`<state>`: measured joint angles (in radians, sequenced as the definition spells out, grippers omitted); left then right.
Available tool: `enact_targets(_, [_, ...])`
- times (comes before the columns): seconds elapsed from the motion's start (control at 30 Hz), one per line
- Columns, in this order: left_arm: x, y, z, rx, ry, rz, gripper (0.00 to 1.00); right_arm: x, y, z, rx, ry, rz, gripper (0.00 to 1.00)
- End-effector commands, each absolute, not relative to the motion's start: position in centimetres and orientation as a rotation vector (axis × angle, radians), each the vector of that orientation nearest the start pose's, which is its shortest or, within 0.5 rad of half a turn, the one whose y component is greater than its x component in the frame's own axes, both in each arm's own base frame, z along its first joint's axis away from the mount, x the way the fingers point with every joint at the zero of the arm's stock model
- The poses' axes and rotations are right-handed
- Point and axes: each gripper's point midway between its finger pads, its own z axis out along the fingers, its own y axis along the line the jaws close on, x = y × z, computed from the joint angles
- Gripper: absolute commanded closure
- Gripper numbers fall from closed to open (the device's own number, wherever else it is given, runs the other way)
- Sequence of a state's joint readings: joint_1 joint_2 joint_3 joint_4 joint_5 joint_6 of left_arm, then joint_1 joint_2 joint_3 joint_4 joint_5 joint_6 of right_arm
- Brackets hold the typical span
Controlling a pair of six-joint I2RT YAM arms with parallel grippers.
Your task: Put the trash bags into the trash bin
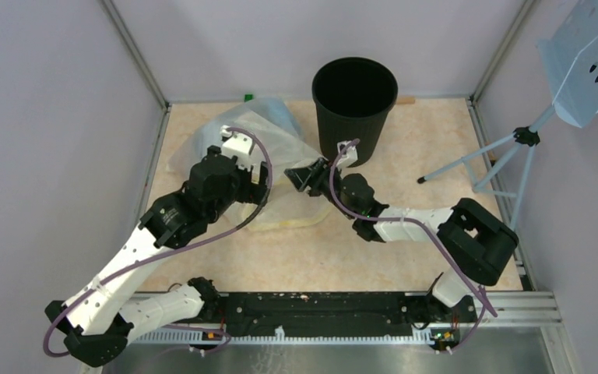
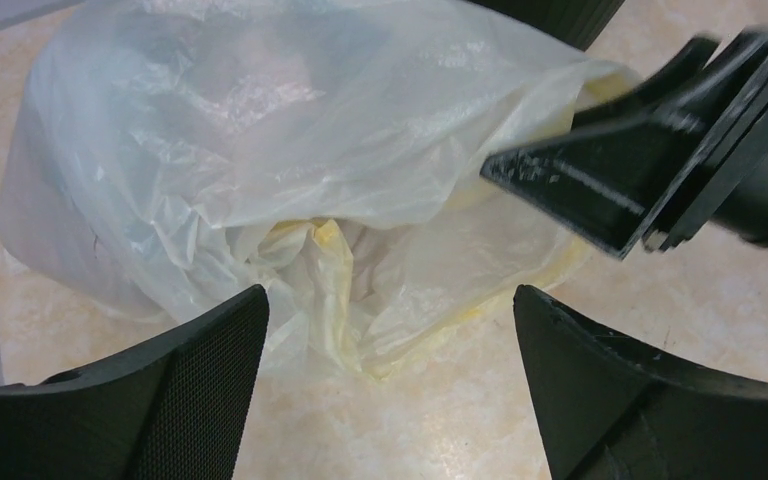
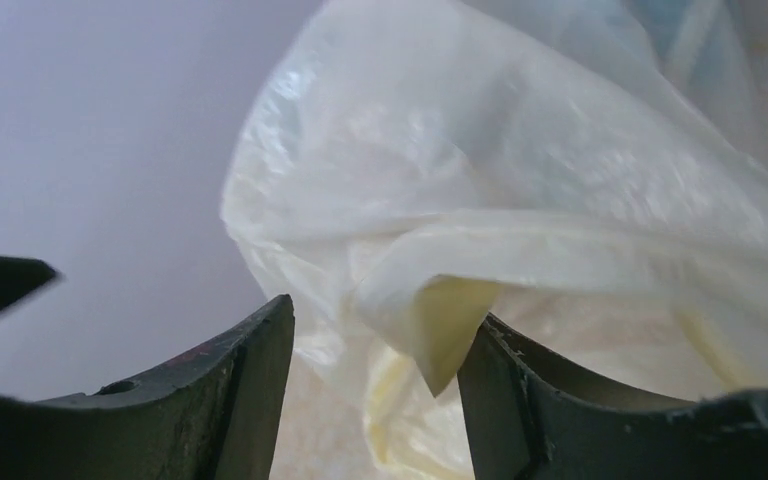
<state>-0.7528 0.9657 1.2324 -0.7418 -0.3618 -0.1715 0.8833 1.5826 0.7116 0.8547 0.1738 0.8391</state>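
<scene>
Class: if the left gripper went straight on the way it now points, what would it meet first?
The bag: its crumpled film lies right ahead of the open left gripper, probably reached before the table, though depth is unclear.

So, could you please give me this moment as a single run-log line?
trash bag crumpled on table, outside trash bin | trash bin upright | left jaws open above bag | right jaws open, film between them

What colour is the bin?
The bin is black; the top view shows it best.
</scene>
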Motion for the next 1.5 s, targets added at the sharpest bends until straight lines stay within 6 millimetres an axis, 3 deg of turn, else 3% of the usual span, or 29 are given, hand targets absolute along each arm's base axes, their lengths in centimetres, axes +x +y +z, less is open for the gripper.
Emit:
enact_targets(0.0, [25.4, -15.5, 29.4, 0.362, 1.936, -0.204, 0.04, 30.6, 38.6, 28.0, 0.090, 1.480, 1.334, 0.46])
enact_targets(0.13, [25.6, -15.6, 28.5, 0.412, 1.898, -0.186, 0.01, 30.0, 39.3, 30.1, 0.038, 1.454, 1.378, 0.63])
enact_targets(0.4, [27.1, -18.2, 27.7, 0.609, 1.785, -0.187, 0.01, 28.8, 38.8, 34.5, 0.059, 1.381, 1.479, 0.61])
enact_targets(0.63, [29.5, -18.1, 27.6, 0.554, 1.742, -0.090, 0.01, 28.5, 39.0, 36.5, 0.088, 1.381, 1.549, 0.59])
enact_targets(0.93, [30.7, -17.8, 27.2, 0.477, 1.699, -0.054, 0.01, 29.1, 38.4, 39.3, 0.216, 1.369, 1.664, 0.59])
enact_targets(1.17, [32.5, -16.9, 27.6, 0.372, 1.655, 0.038, 0.01, 29.2, 37.9, 40.6, 0.265, 1.349, 1.770, 0.60])
enact_targets(1.4, [34.3, -17.1, 28.0, 0.287, 1.626, 0.070, 0.01, 29.0, 36.9, 41.5, 0.296, 1.322, 1.806, 0.61])
enact_targets(1.47, [34.8, -17.1, 28.0, 0.269, 1.630, 0.086, 0.12, 28.8, 37.0, 41.4, 0.279, 1.331, 1.824, 0.61])
